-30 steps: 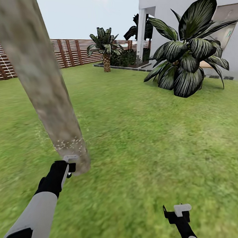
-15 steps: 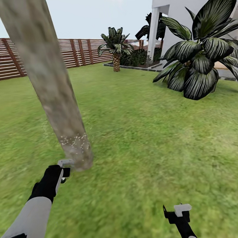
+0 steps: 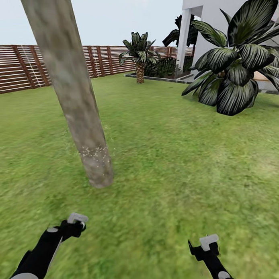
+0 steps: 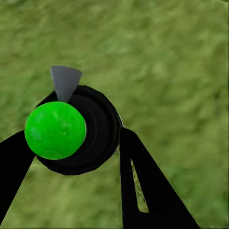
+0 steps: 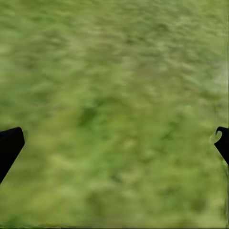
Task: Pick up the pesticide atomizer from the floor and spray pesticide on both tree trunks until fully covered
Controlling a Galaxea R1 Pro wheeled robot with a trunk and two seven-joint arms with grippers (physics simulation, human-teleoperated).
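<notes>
From the head camera you had the tree trunk (image 3: 76,105) leaning up out of the grass (image 3: 168,162) ahead and to your left, with a band of pale specks across it low down, near its foot; behind it ran the slat fence (image 3: 16,69), and the broad striped-leaf plant (image 3: 233,68) sat at the right by the white house (image 3: 215,8); your left gripper (image 3: 74,224) hung low, near the trunk's foot but apart from it, and your right gripper (image 3: 207,245) sat at the lower right over bare lawn.

Through the left wrist camera, your two black fingers (image 4: 143,191) were clamped on the pesticide atomizer (image 4: 76,131), a black round body with a bright green ball and a grey nozzle, above the grass.

Through the right wrist camera, your fingertips (image 5: 9,145) stood wide apart with nothing between them but lawn.
</notes>
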